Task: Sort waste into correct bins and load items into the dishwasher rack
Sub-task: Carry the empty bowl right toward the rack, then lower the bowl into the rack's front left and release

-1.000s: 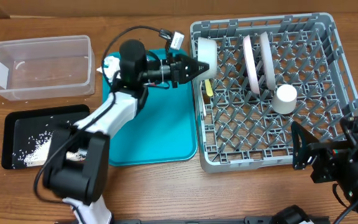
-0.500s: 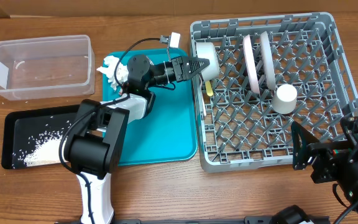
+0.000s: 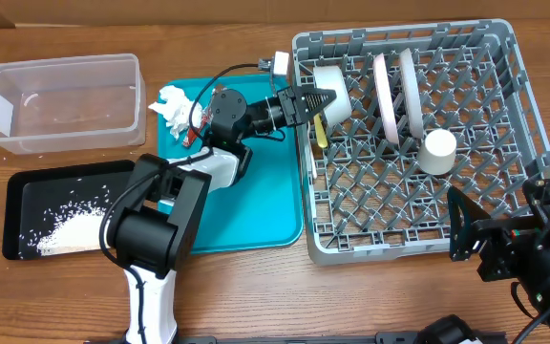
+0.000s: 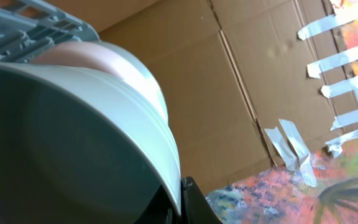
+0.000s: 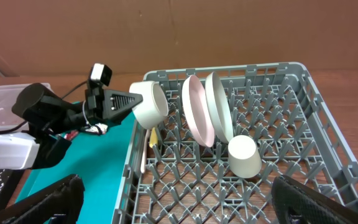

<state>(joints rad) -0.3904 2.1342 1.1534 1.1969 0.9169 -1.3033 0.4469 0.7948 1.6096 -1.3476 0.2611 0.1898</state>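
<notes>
Two hands are in view. My left hand (image 3: 317,98) is clamped on the rim of the bowl (image 3: 336,86). In the left wrist view the bowl fills most of the picture, with a dark finger pressed against its edge at the bottom. The bowl hangs on its side at the tip of that hand, over the back left corner of the rack (image 3: 390,250). I cannot tell whether it touches the pegs under it.

Just in front of the bowl, the spoon (image 3: 321,134) lies in the rack along its left wall. To the bowl's right the white plate (image 3: 386,96) and the pink plate (image 3: 411,88) stand on edge side by side. The cup (image 3: 438,150) sits just in front of them.

My right hand (image 5: 176,179) is spread wide and holds nothing. It hovers by the rack's front right corner, well apart from the bowl.

Beside the left arm, the napkin (image 3: 172,105) lies on the back left corner of the teal tray (image 3: 256,191). Farther left on the counter (image 3: 256,291), the rice (image 3: 65,229) lies in the black tray (image 3: 12,215). The tub (image 3: 65,61) stands behind it.
</notes>
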